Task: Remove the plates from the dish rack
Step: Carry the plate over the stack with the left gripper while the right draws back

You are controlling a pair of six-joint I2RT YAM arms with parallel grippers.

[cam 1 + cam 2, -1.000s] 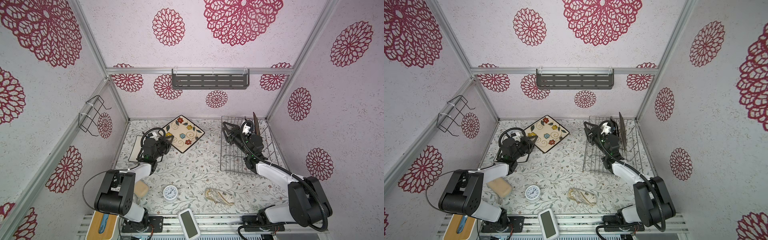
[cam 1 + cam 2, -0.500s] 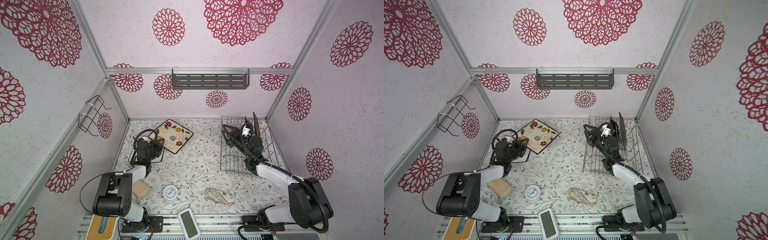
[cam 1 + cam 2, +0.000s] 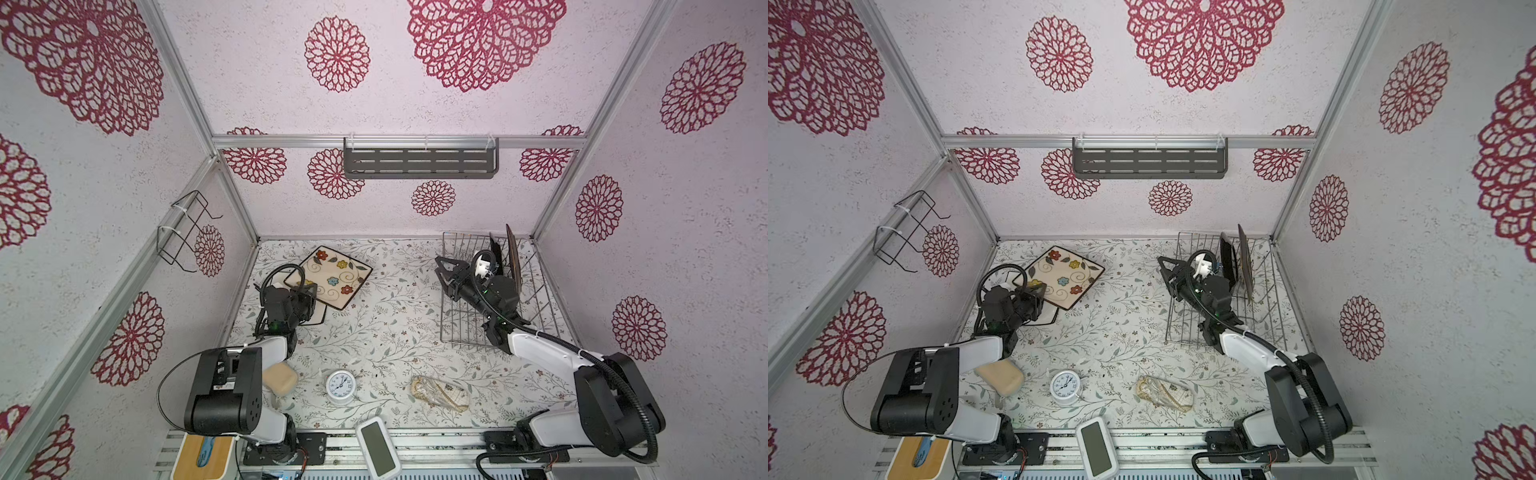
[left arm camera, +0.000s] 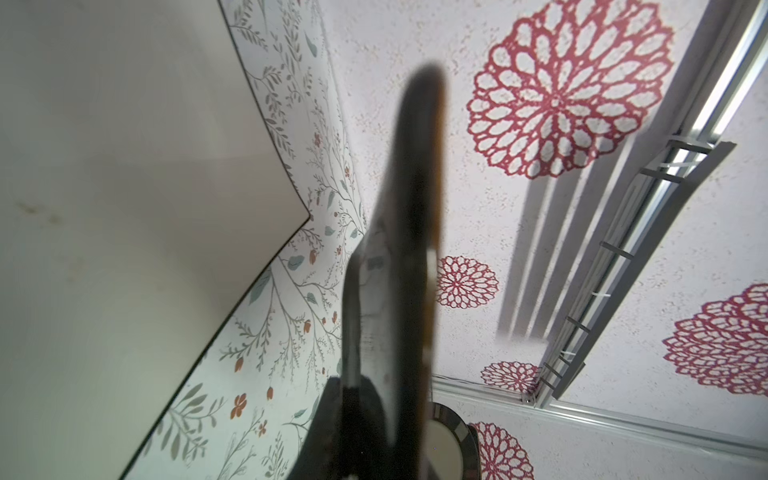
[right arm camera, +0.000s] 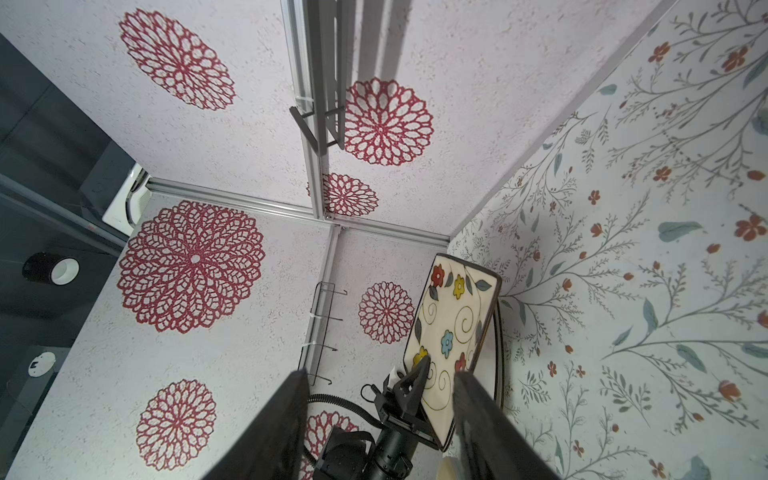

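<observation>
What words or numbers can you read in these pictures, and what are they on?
Nothing can be read for certain.
On the small white clock: numbers ring the face, too small to read.
On the crinkled packet: print too blurred to read.
On the white device: dark screen, nothing showing.

Probably a lab test cell: aluminium framing (image 3: 291,141), wallpapered panels (image 3: 257,91), a tabletop (image 3: 382,332).
</observation>
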